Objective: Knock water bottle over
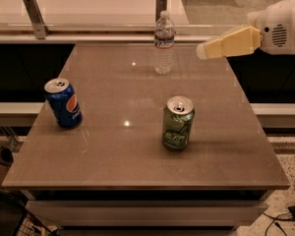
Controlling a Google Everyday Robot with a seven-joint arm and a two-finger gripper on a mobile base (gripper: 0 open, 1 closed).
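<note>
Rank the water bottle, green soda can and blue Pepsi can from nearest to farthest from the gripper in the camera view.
The gripper hovers at the right rear of the table.
1. water bottle: upright at the back, just left of the gripper.
2. green soda can: front of centre, towards the camera.
3. blue Pepsi can: far left side.

One high, fairly near view down across table (123,156), gripper (206,49) upper right.
</note>
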